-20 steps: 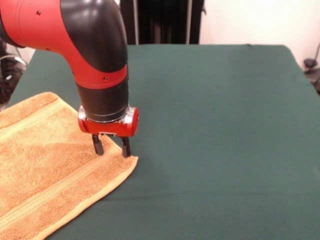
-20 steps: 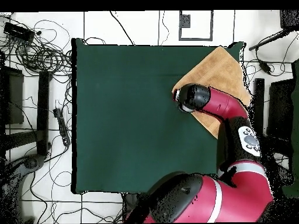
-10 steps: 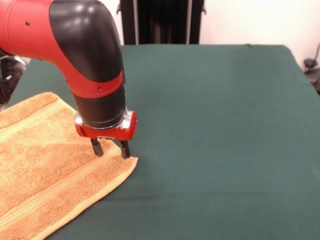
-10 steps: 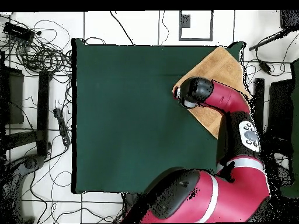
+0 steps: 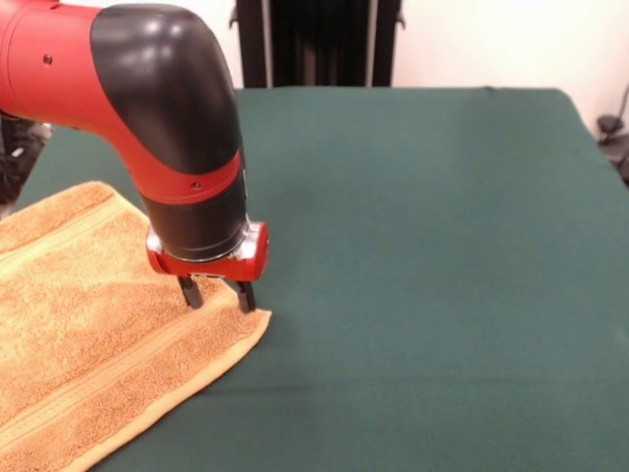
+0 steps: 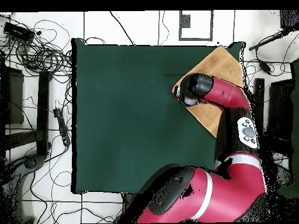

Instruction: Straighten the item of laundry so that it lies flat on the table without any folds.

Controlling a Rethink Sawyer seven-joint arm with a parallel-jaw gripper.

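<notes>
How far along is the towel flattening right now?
Done: the visible part of the towel lies flat, no folds showing. In hand: the open tool sits at its corner on the table. Left: the towel runs out of the front view and over the table edge overhead, so flatness there is unconfirmed.

In the front view, the orange towel (image 5: 88, 334) ran off the picture at the 9 o'clock and 6 o'clock edges, so its full outline could not be seen. The red and black arm (image 5: 147, 108) was cut off at 10 o'clock and covered part of the towel's upper edge. In the overhead view, the arm hid the gripper (image 5: 217, 295) and much of the towel, and the towel's woven bands were too small to make out.
</notes>
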